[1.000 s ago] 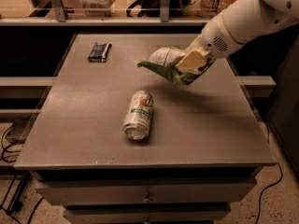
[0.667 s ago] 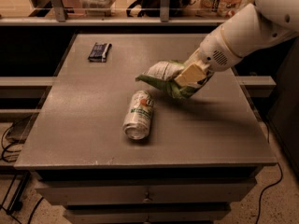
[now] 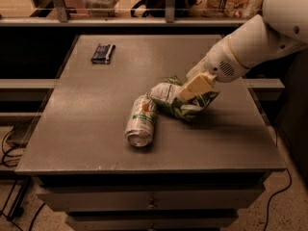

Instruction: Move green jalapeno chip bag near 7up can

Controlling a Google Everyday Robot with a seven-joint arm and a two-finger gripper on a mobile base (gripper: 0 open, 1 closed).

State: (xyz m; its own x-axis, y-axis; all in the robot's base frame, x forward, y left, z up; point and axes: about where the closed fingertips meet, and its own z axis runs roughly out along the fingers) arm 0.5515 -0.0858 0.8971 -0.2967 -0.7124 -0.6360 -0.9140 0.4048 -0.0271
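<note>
A grey bench (image 3: pixel 86 119) fills most of the frame, seen from above and in front, with a drawer front (image 3: pixel 96 199) below its near edge. Behind it, along the top of the frame, runs a shelf (image 3: pixel 144 20) with blurred goods beyond it that I cannot make out.

The white robot arm (image 3: pixel 250 47) comes in from the upper right corner and slants down toward the middle of the bench. At its end the gripper (image 3: pixel 188 93) sits right of centre, low over the bench top. Its beige jaws are opening at the upper right part of the green jalapeno chip bag (image 3: pixel 169 91).

The bag lies just right of the frame's centre, its white panel turned up and to the left, its green lower edge resting on the bench. Its left end touches, or all but touches, the upper end of the 7up can (image 3: pixel 141 121).

The can lies on its side at the centre of the bench, slightly tilted from the vertical of the frame, bottom end toward the near edge, green lettering facing up.

In the upper left of the bench, well apart from both, lies a small dark blue wrapped bar (image 3: pixel 102 53).
</note>
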